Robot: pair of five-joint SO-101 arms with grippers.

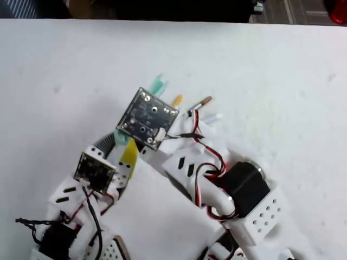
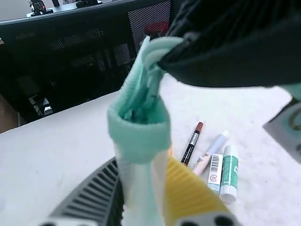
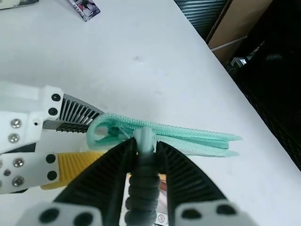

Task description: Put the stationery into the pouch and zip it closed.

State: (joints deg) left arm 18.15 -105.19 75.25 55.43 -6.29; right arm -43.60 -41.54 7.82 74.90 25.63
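- Mint-green fabric pouch point(image 2: 138, 110) stands on edge with its zip uppermost, gaping at one end.
- Stationery lies loose on the table just right of it: brown-capped pen point(image 2: 192, 141), glue stick point(image 2: 229, 173).

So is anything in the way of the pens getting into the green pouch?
Mostly the grippers. The left gripper pinches one end of the mint-green fabric pouch and the right gripper's black jaws are shut on its zip pull, right over the loose pens.

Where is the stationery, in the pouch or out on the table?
Out: a brown-capped pen, a glue stick and others lie on the table near the pouch.
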